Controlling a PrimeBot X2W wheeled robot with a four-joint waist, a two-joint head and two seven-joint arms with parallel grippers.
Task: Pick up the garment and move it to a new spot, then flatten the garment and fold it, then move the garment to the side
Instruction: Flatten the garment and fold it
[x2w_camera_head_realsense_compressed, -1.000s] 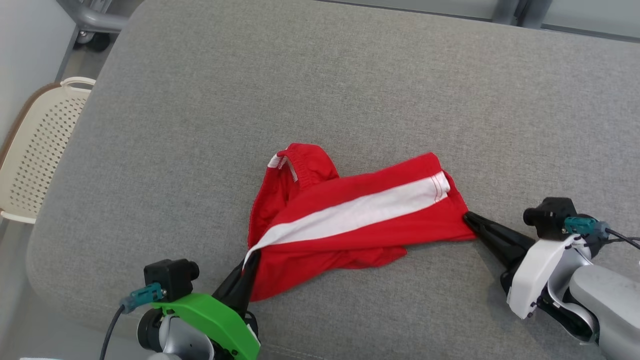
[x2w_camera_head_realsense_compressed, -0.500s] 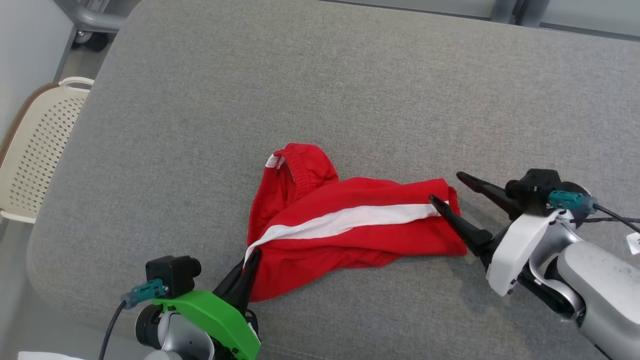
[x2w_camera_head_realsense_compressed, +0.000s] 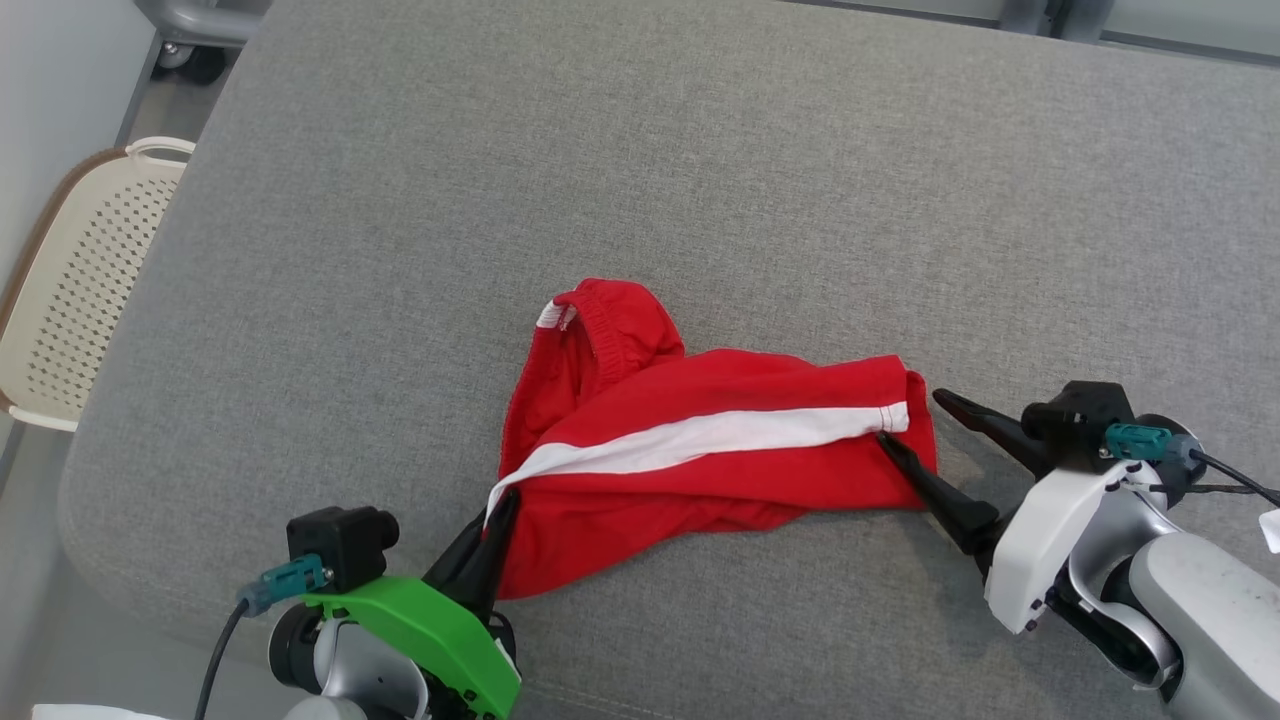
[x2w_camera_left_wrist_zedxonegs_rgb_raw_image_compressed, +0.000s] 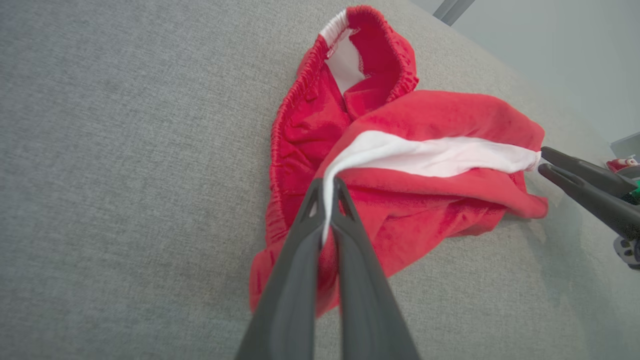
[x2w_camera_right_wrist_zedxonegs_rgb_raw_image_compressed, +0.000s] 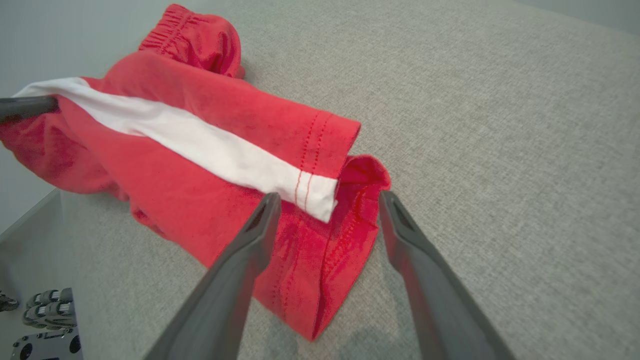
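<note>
The garment (x2w_camera_head_realsense_compressed: 700, 450), red shorts with a white side stripe, lies crumpled on the grey cushion (x2w_camera_head_realsense_compressed: 700, 180). My left gripper (x2w_camera_head_realsense_compressed: 500, 505) is shut on the near-left end of the stripe; the left wrist view has the white edge pinched between its fingers (x2w_camera_left_wrist_zedxonegs_rgb_raw_image_compressed: 327, 200). At the garment's right hem my right gripper (x2w_camera_head_realsense_compressed: 912, 418) stands open. In the right wrist view its two fingers straddle the hem's corner (x2w_camera_right_wrist_zedxonegs_rgb_raw_image_compressed: 325, 200) without gripping it. The elastic waistband (x2w_camera_head_realsense_compressed: 610, 320) bunches up at the far side.
A cream perforated basket (x2w_camera_head_realsense_compressed: 80, 290) stands off the cushion's left edge. A grey wheeled frame (x2w_camera_head_realsense_compressed: 195, 30) shows at the top left. The cushion's rounded front edge runs just behind my left wrist. Bare cushion extends far and right of the garment.
My right gripper let go of the garment's right hem and opened wide. The hem stayed on the cushion. The left gripper kept its hold. The camera shifted slightly.
</note>
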